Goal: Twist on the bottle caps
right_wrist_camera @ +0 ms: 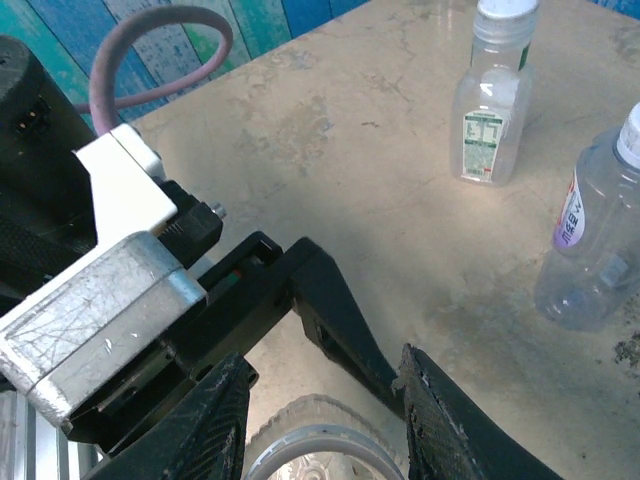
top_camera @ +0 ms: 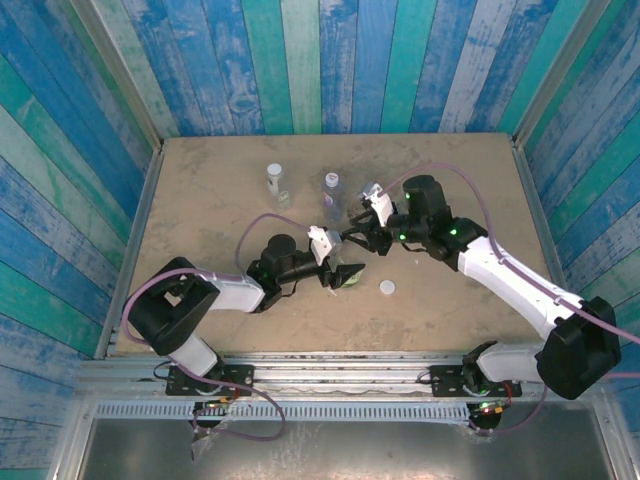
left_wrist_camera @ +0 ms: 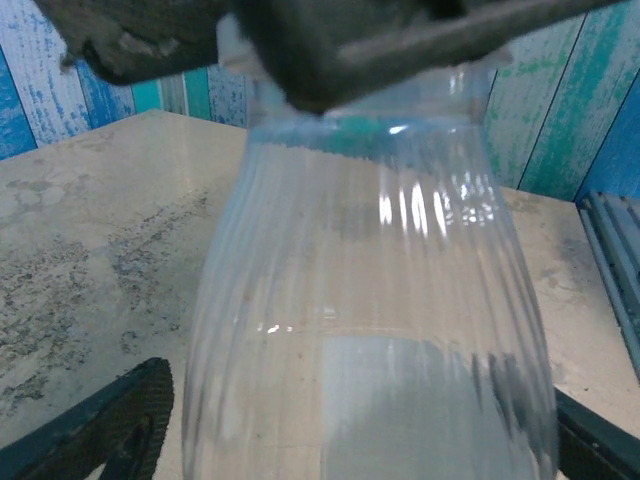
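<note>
A clear ribbed bottle (left_wrist_camera: 370,300) stands upright between my left gripper's (left_wrist_camera: 360,440) black fingers (left_wrist_camera: 110,425), which flank its lower body with a thin gap on the left side. In the top view this bottle (top_camera: 347,276) is at mid-table with the left gripper (top_camera: 338,270) around it. My right gripper (right_wrist_camera: 322,420) reaches down over the bottle's neck, its jaws closed on the clear neck, with no cap on the top. A loose white cap (top_camera: 387,288) lies on the table just right of the bottle.
Two capped bottles stand behind: one with a green label (right_wrist_camera: 490,100) (top_camera: 275,180), one with a purple label (right_wrist_camera: 590,240) (top_camera: 331,190). The left gripper's metal body (right_wrist_camera: 100,300) sits close to the right fingers. Blue striped walls enclose the beige table (top_camera: 450,180).
</note>
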